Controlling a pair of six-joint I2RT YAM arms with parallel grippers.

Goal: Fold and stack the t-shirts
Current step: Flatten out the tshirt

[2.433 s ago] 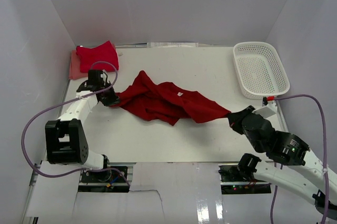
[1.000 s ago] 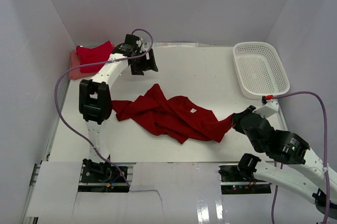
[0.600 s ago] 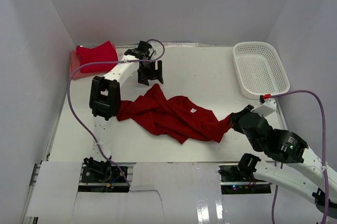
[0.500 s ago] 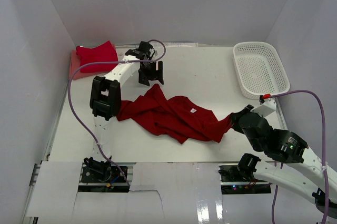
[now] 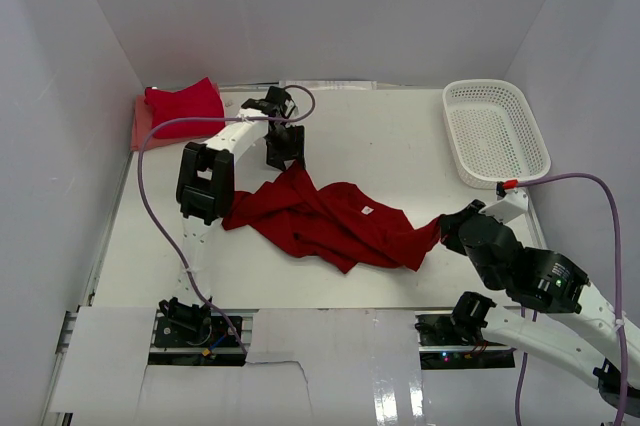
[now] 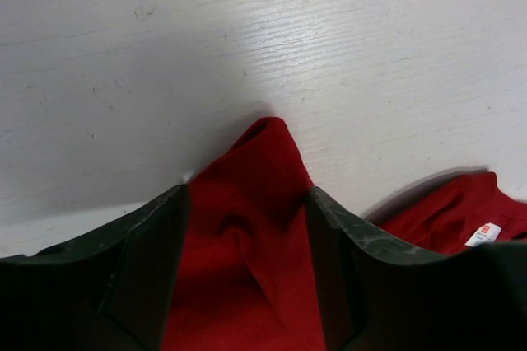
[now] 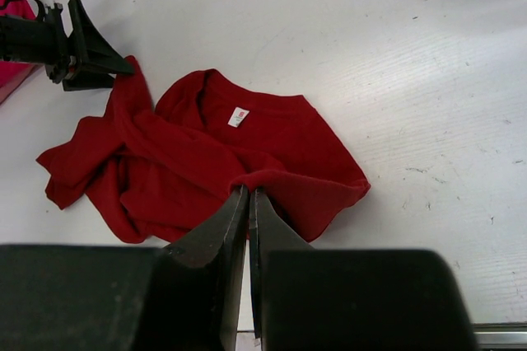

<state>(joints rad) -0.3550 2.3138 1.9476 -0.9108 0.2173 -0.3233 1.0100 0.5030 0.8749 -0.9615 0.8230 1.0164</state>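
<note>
A crumpled deep red t-shirt (image 5: pixel 330 216) lies in the middle of the table, its white neck label facing up. My left gripper (image 5: pixel 285 153) is down over the shirt's far peak. In the left wrist view its jaws (image 6: pixel 247 194) stand apart, one on each side of a raised fold of the red cloth (image 6: pixel 247 285). My right gripper (image 7: pixel 249 196) is shut on the shirt's near right edge (image 7: pixel 288 186), also seen from above (image 5: pixel 443 228). A folded red t-shirt (image 5: pixel 185 104) rests on a salmon-pink one (image 5: pixel 141 131) at the back left corner.
A white lattice basket (image 5: pixel 495 131) stands at the back right. White walls close in the table on the left, back and right. Purple cables loop from both arms.
My left gripper has come in from the left side of the table and down onto the shirt's far peak, its jaws narrowing around the fold. The right gripper has kept its hold.
</note>
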